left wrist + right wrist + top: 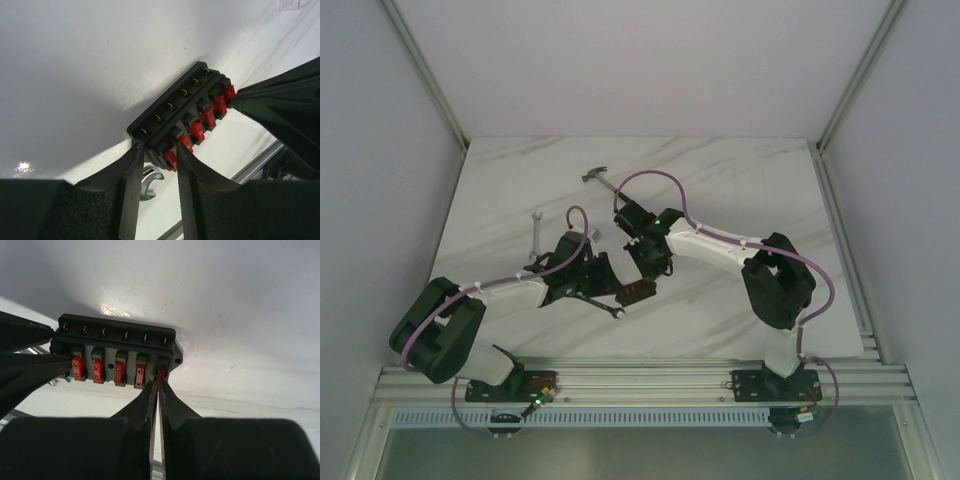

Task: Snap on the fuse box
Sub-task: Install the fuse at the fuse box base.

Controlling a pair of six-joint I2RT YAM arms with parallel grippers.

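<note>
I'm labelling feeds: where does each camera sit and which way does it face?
Top external: above and behind, looking down at the table; both arms show.
Left wrist: on that arm, faces the fuse box end-on; left gripper clamps it.
Right wrist: on that arm, faces its fuse row; right gripper pinches the end fuse.
Wrist views share the fuse box.

Black fuse box, red fuses; white grey-veined table.

readable text: none | fuse box: no legible label or brand | red fuse: faint pale marks on each face, too small and blurred to read | numbers, signs: none legible in any view
</note>
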